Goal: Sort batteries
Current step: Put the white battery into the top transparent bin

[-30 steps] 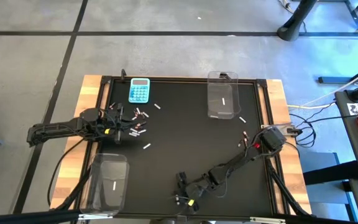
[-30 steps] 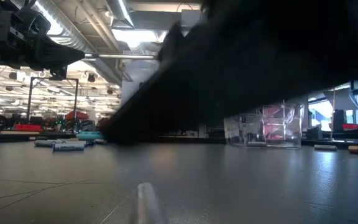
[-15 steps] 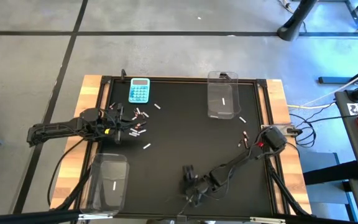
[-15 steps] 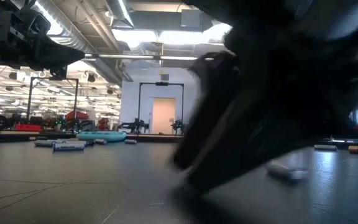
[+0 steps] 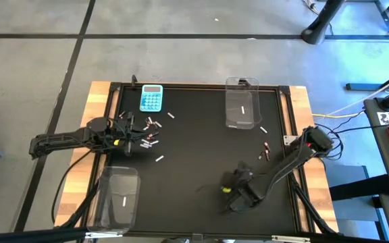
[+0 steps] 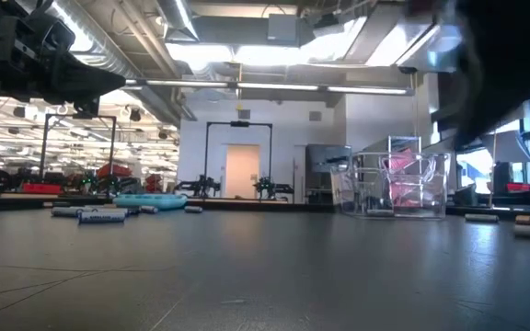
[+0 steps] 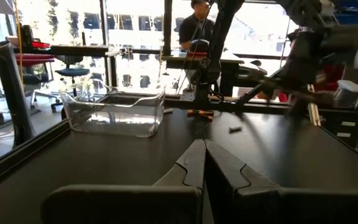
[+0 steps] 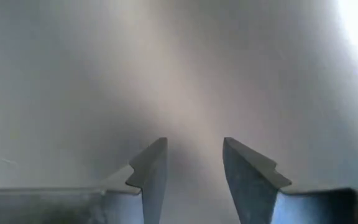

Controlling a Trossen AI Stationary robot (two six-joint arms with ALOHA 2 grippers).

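The batteries lie loose on the black mat. One cluster [image 5: 148, 138] lies by my left gripper [image 5: 135, 133], a single battery [image 5: 159, 159] just nearer, and others at the right [image 5: 264, 150]. In the low view they show as small cylinders [image 6: 99, 214]. My left gripper [image 7: 204, 144] hovers shut beside the cluster. My right gripper [image 5: 229, 182] is over bare mat in the near right part of the table. Its fingers [image 8: 194, 146] are open with nothing between them.
A light-blue calculator [image 5: 151, 98] lies at the far edge. One clear bin [image 5: 242, 104] stands far right of centre and another [image 5: 117, 196] near left; each holds a white battery. A person [image 7: 197, 25] is in the room beyond the table.
My right arm has swung from the mat's near edge toward the table's right and lifted, clearing most of the low view that it had filled. A pale battery seen close to the low camera earlier no longer shows there. The left arm has kept still.
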